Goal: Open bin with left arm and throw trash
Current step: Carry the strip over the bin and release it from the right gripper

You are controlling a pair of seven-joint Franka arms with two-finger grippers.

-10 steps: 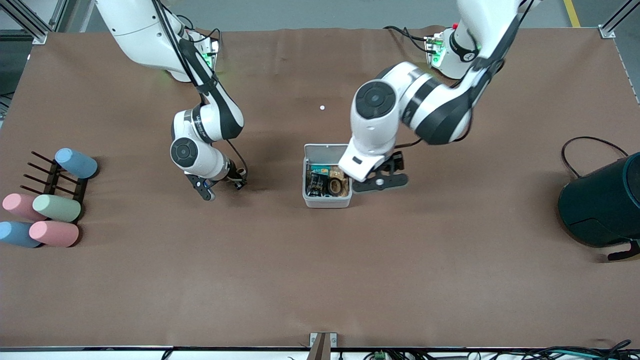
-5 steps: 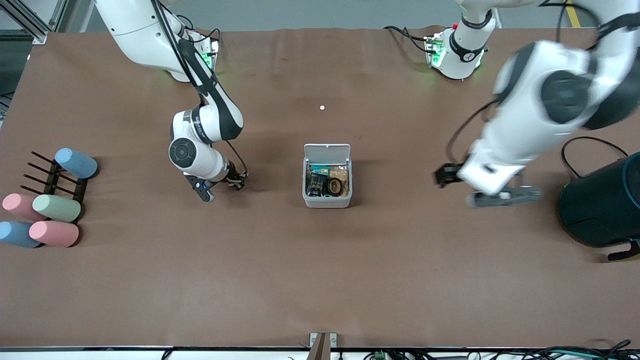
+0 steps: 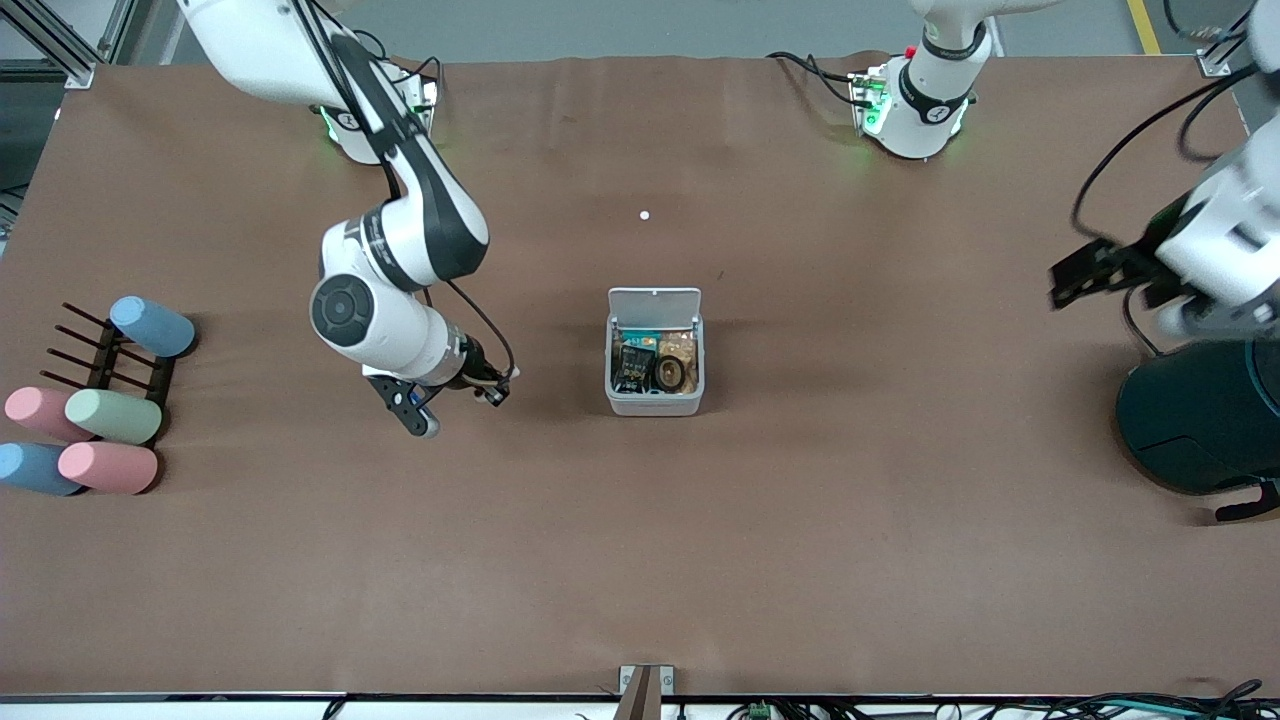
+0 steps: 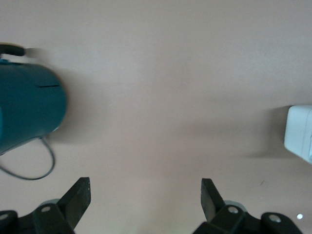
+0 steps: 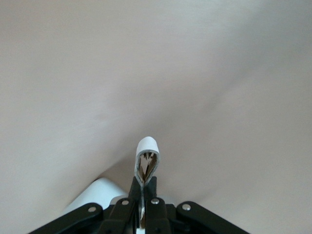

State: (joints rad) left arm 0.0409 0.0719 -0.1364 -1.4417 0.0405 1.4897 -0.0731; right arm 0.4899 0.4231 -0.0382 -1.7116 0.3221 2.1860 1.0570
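Front view: bin [image 3: 655,398] at table centre, lid up, black wrapper [image 3: 632,366] and tape ring [image 3: 669,373] inside. Right gripper [image 3: 497,385] at bin's nine o'clock, left gripper [image 3: 1110,272] high up, left of teal container [image 3: 1195,420].

Left wrist view: fingers [image 4: 78,196] spread wide, empty.

Right wrist view: fingers pinch white paper strip [image 5: 146,158]. Judged: only the strip left to drop.

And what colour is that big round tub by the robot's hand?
Dark teal tub, clearest in the left wrist view.
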